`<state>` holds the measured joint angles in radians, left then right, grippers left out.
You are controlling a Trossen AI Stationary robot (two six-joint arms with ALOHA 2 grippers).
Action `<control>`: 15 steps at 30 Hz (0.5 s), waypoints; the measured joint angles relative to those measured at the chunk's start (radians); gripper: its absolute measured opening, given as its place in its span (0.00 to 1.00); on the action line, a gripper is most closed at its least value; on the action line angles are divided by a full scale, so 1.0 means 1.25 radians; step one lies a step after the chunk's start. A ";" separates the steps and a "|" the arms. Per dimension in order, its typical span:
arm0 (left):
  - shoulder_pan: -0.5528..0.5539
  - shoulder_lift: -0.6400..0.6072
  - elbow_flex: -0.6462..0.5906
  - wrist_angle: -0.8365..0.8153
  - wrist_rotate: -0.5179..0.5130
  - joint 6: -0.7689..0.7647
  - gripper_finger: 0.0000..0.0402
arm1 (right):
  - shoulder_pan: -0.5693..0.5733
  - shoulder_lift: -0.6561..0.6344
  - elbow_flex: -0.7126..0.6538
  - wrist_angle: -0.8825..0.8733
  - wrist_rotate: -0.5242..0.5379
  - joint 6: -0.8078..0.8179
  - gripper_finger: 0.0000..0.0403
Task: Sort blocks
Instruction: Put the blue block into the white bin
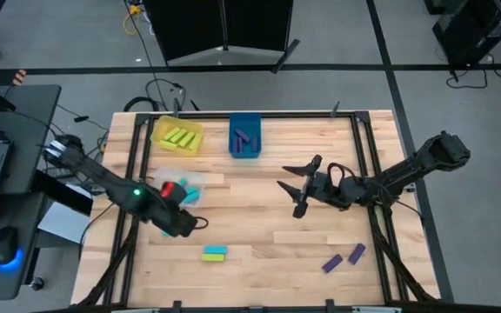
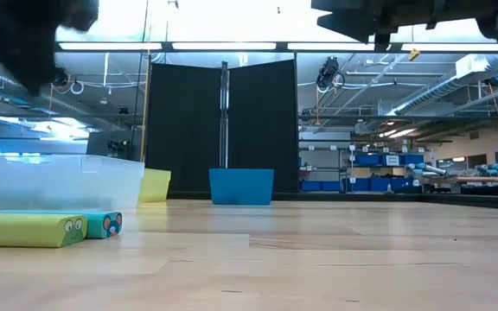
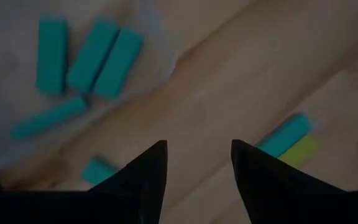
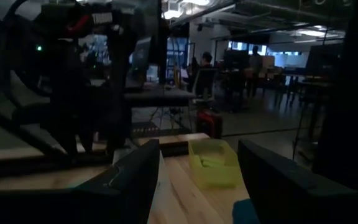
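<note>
Several teal blocks [image 3: 92, 56] lie in a clear bin [image 1: 200, 184]. Lime blocks [image 1: 181, 137] lie in a yellow bin [image 1: 157, 130], and purple blocks [image 1: 243, 139] in a blue bin [image 1: 244, 149]. A teal and a lime block [image 1: 214, 253] lie flat side by side on the table near its near edge, and two purple blocks [image 1: 344, 258] lie flat toward the near right. My left gripper [image 1: 200, 223] hangs open and empty above the table beside the clear bin, between it and the teal-lime pair [image 3: 289, 140]. My right gripper [image 1: 292, 187] is open and empty above the table's middle.
The three bins stand along the table's far and left part: clear bin [image 2: 54, 181], yellow bin [image 2: 156, 185], blue bin [image 2: 241, 186]. A dark frame rail [image 1: 365, 148] runs around the table. Bare wood lies between the two grippers.
</note>
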<state>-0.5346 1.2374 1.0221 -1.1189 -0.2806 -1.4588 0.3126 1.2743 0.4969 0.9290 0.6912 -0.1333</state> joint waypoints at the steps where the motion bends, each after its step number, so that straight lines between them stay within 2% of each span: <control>1: -0.003 0.013 -0.008 0.001 0.018 -0.024 0.46 | 0.002 -0.004 0.000 -0.011 0.000 -0.001 0.57; 6: -0.025 0.081 -0.030 0.007 0.067 -0.128 0.46 | 0.028 -0.058 0.000 -0.080 -0.001 -0.007 0.57; 11: -0.058 0.135 -0.051 0.004 0.110 -0.234 0.46 | 0.062 -0.181 0.000 -0.171 -0.001 -0.072 0.57; 15: -0.078 0.172 -0.057 -0.007 0.180 -0.331 0.46 | 0.074 -0.277 0.000 -0.249 -0.001 -0.102 0.57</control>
<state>-0.6315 1.4526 0.9515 -1.1275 -0.0553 -1.8726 0.4053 0.9279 0.4969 0.6177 0.6895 -0.2605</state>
